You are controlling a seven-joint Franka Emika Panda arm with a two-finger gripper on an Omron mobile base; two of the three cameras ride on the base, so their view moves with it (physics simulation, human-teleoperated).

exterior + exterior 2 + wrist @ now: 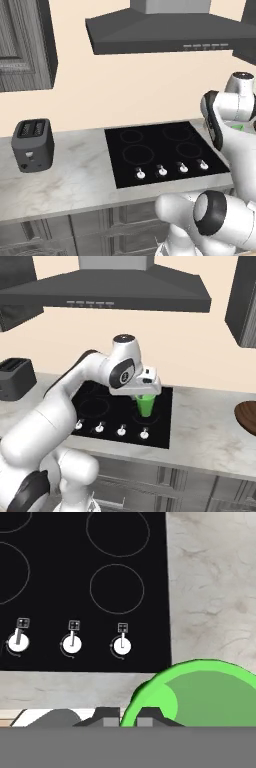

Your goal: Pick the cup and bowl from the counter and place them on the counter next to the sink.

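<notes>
- The claw point(145, 397) gripped the green cup point(145, 405) by its rim, held above the cooktop point(160, 428) (4 knobs).
- The bowl point(247, 417) sat at the counter's point(205, 431) right end.

We record the cup point(145, 405) as bright green, its inner wall a slightly duller green in the hand view. The bowl point(247, 417) is dark brown with a wood grain. The counter point(75, 175) is pale grey-white stone with faint beige veining. The cooktop point(125, 411) is glossy black, marked with thin grey ring outlines, and its knobs point(121, 645) are white with small grey squares above them. The toaster point(33, 145) is dark grey to black. The range hood point(107, 291) is dark grey, the wall point(150, 90) behind it a plain pale peach. The cabinets point(90, 230) below are dark grey wood.
</notes>
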